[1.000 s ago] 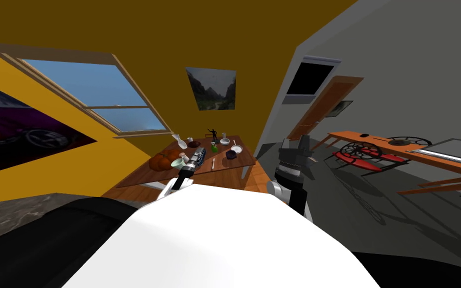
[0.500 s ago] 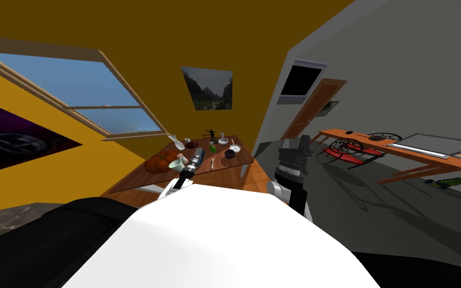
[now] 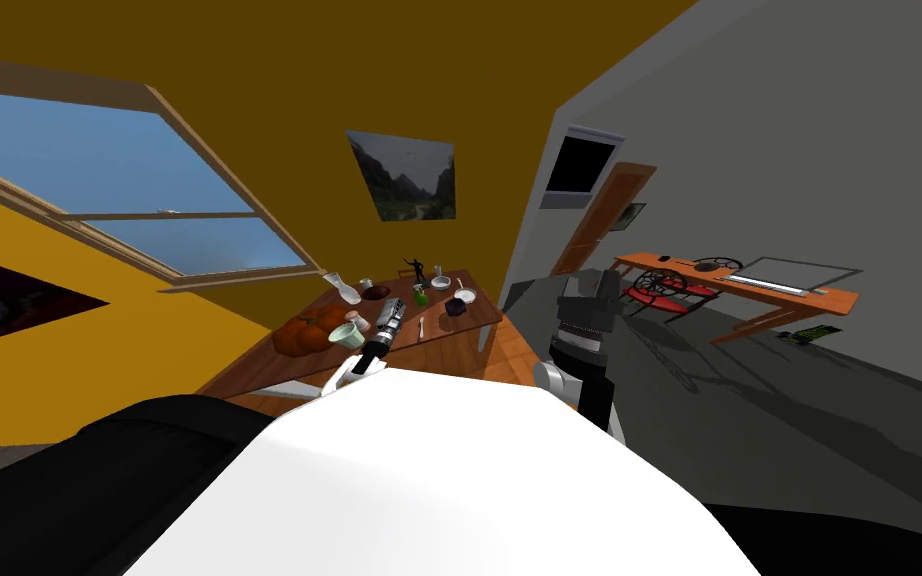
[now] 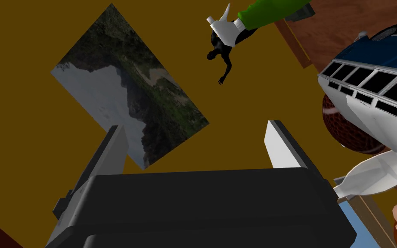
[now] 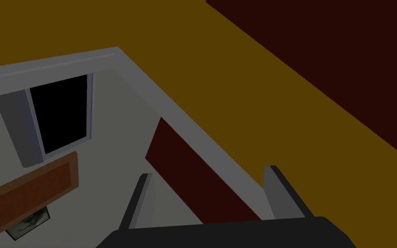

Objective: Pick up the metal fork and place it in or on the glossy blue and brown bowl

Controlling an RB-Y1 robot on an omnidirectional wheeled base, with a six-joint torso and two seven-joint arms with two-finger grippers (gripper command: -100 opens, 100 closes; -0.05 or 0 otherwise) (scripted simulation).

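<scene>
A thin pale fork (image 3: 421, 327) lies on the brown wooden table (image 3: 454, 328), near its front middle. Just beyond it to the right sits a small dark bowl (image 3: 456, 308). My left gripper (image 3: 383, 328) is over the table's left part, left of the fork and beside a blue and white toy bus (image 4: 378, 82). Its fingers (image 4: 193, 125) are open and hold nothing. My right gripper (image 3: 590, 288) is raised off the table's right side, open and empty (image 5: 208, 172).
The table also carries an orange pumpkin (image 3: 299, 336), a mint cup (image 3: 350, 336), a green bottle (image 3: 419, 296), a black figurine (image 3: 416, 268), white dishes (image 3: 440, 283) and a brown round bowl (image 3: 376, 292). An orange desk (image 3: 749, 288) with red chairs (image 3: 654, 291) stands at the right.
The whole head view has swung: the desk and doorway slid left and the window grew at the left, so I have turned. The arms keep their poses.
</scene>
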